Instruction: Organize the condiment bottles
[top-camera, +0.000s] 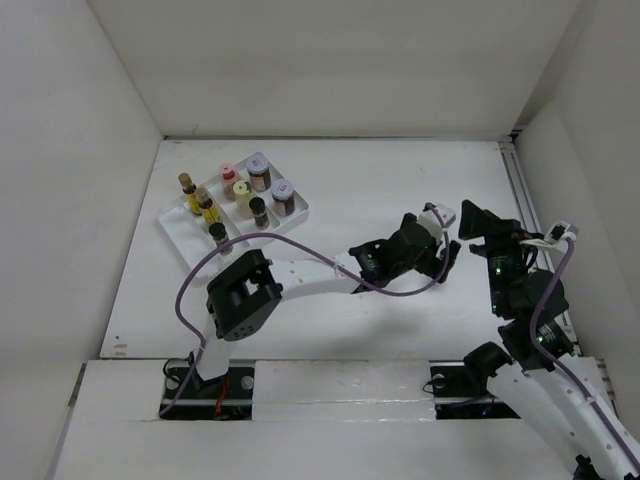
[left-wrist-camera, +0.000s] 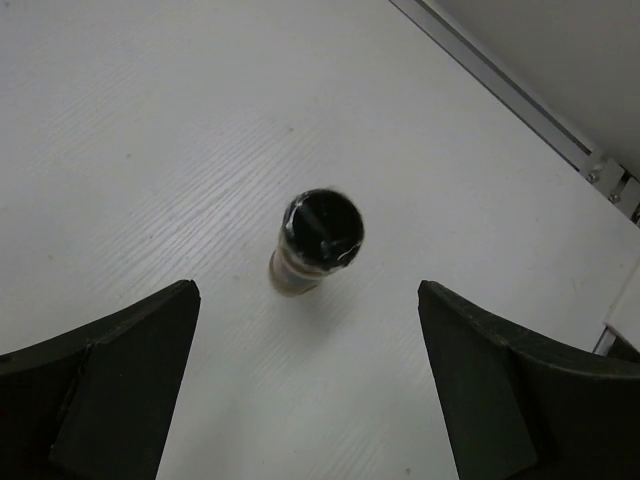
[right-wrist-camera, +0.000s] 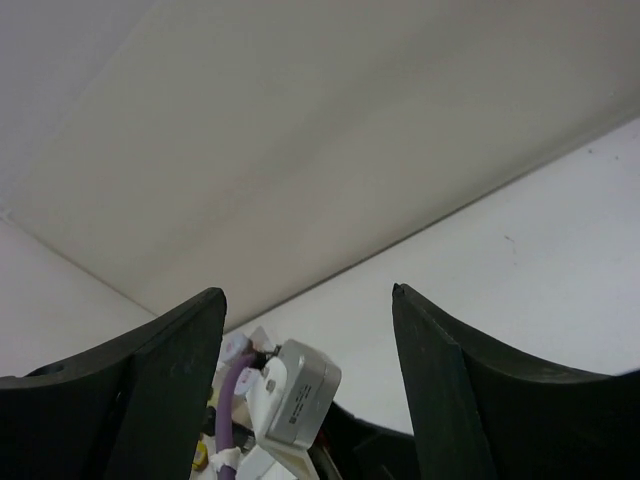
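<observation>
- White divided plastic tray (top-camera: 172, 225), rectangular with low walls, sits skewed on the far-left part of the white desk (top-camera: 380, 180). In the left wrist view the desk surface is matte with a fine wood-like grain.
- Leftmost row in the tray: two slim yellow-labelled bottles with dark caps (top-camera: 188, 190), then a small dark jar (top-camera: 218, 232) at the near end.
- Middle row: a pink-capped bottle (top-camera: 228, 172), a cream-capped bottle (top-camera: 241, 190) and a second dark-capped jar (top-camera: 258, 208).
- Rightmost row: two brown jars with round silvery lids (top-camera: 258, 168). Everything in the tray stands upright.
- The left arm, white links with black joints, reaches across the desk toward the right. A purple cable (top-camera: 200, 270) loops along it.
- Left claw (left-wrist-camera: 307, 300): its dark, matte, wedge-shaped fingers (left-wrist-camera: 130, 370) are spread wide and grip nothing.
- Between those fingers, apart from both, a small round bottle with a glossy black cap (left-wrist-camera: 320, 225) and a tan body stands upright on the bare desk. It is well apart from the tray and cannot be made out in the top view.
- Right claw (right-wrist-camera: 305, 300): its dark fingers are parted wide with nothing between them. It is raised toward the plain white wall, with the left arm's silvery wrist block (right-wrist-camera: 295, 400) low in its view.
</observation>
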